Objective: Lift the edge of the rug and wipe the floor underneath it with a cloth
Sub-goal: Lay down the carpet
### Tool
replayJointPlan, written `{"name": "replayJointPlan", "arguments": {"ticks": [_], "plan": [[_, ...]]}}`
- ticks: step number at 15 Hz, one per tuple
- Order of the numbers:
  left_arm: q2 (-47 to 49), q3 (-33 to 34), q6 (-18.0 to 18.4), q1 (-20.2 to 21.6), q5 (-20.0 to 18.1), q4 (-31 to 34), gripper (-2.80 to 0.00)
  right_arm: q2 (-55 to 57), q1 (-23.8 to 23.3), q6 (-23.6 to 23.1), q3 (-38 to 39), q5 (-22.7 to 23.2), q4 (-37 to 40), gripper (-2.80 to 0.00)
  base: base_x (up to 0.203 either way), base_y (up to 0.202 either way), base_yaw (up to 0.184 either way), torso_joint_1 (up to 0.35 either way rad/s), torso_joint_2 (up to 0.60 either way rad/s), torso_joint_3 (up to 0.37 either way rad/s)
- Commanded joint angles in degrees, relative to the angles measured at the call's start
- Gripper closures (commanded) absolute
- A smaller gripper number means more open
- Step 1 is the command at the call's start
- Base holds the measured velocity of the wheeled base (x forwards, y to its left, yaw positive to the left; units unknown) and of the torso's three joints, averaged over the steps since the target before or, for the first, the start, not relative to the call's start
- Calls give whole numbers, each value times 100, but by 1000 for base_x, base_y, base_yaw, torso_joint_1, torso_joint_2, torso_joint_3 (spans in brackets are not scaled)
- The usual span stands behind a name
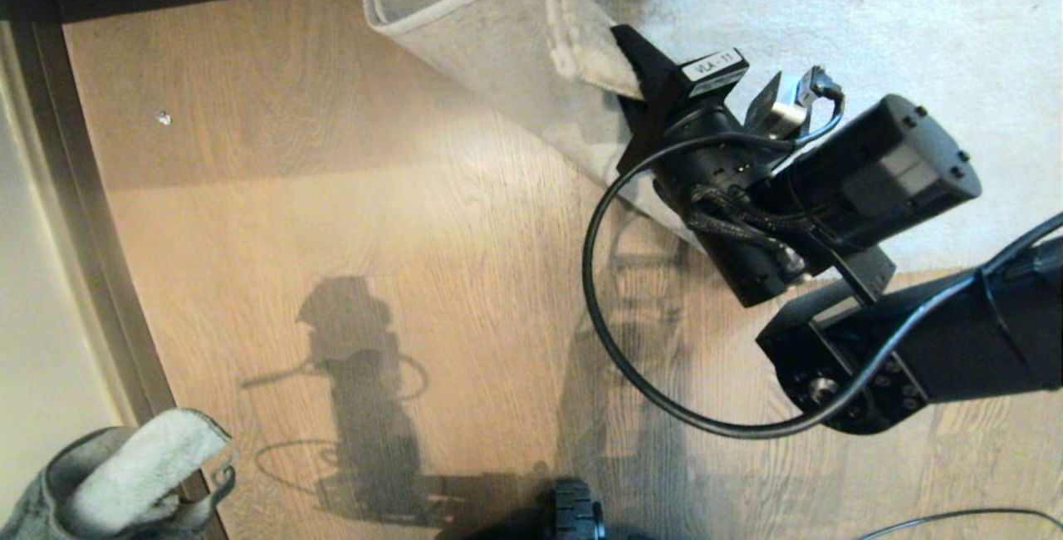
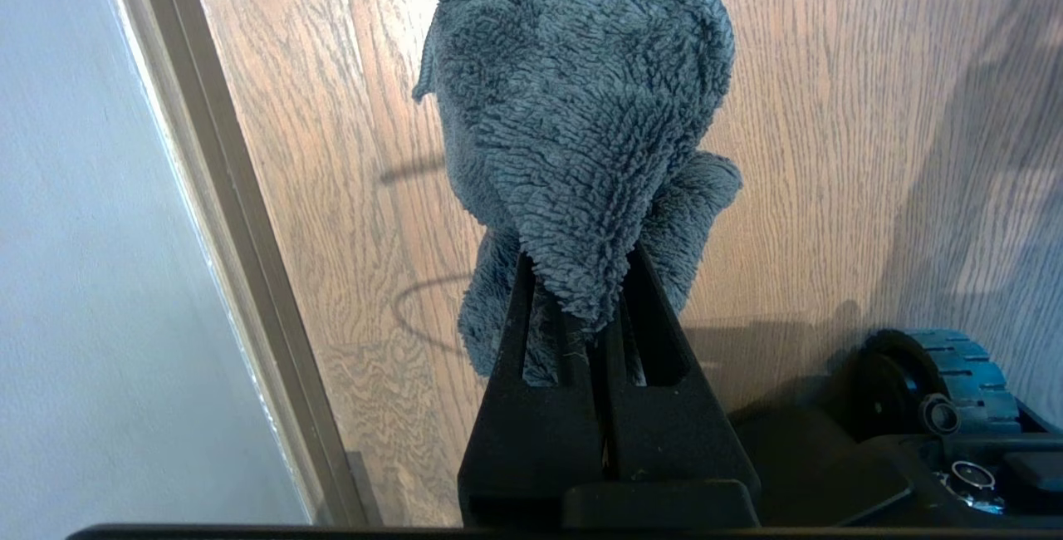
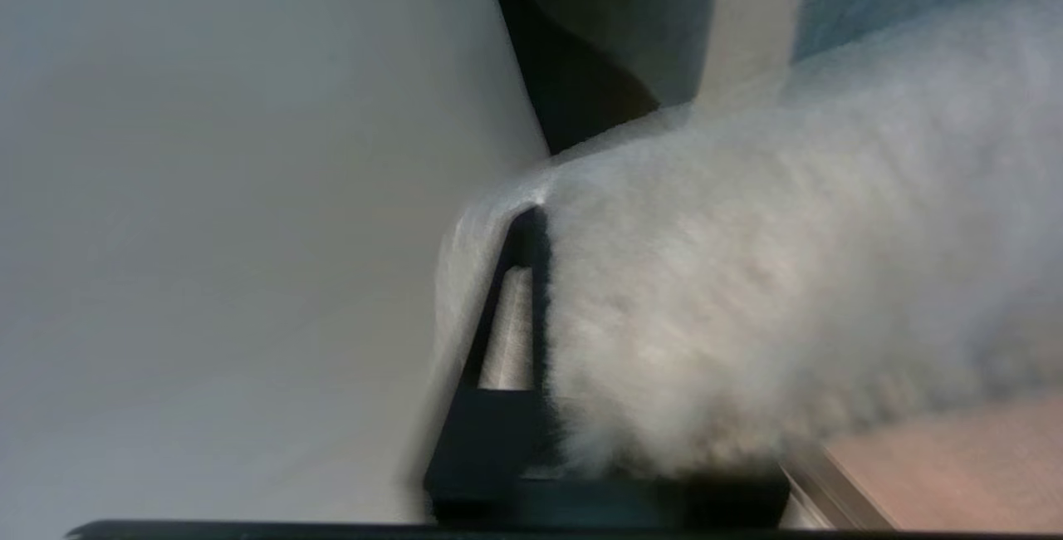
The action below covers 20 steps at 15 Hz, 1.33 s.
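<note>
The pale grey rug (image 1: 872,17) lies at the far right, and its corner is folded up and back so the backing (image 1: 498,50) shows. My right gripper (image 1: 631,79) is shut on the rug edge (image 1: 573,33) and holds it off the brown plank floor (image 1: 374,216). In the right wrist view one black finger (image 3: 540,316) shows beside the rug's pile (image 3: 747,291), which hides the other. Low at the near left, my left gripper (image 2: 579,256) is shut on the fuzzy grey cloth (image 2: 581,108), which hangs bunched below the fingers. The cloth (image 1: 124,482) hangs clear of the rug.
A dark skirting strip (image 1: 75,191) and a pale wall (image 2: 100,274) border the floor on the left. A small white speck (image 1: 164,117) lies on the planks. The base's wheel (image 1: 573,515) sits at the near edge. A black cable (image 1: 594,291) loops under the right arm.
</note>
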Motion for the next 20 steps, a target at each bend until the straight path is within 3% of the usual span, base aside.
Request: {"name": "replayJointPlan", "arguments": {"ticks": [1,7,10,15,20], "plan": [[-2,0,-1,1,2,-2,0,-14,8,45,9,4,-263,-280,0,0,0,0,0,0],[-2,0,-1,1,-1,-2,0,-8,33,166,20,-14,-263,-280,0,0,0,0,0,0],[-2,0,-1,1,-1,-2,0,-54,419,149,177,-31,-263,-280,0,0,0,0,0,0],[-2,0,-1,1,1,-2,0,-198,1441,111,529,-111,-263,-280,0,0,0,0,0,0],[-2,0,-1,1,7,-2,0,207,1707,103,828,-320,-263,-280,0,0,0,0,0,0]]}}
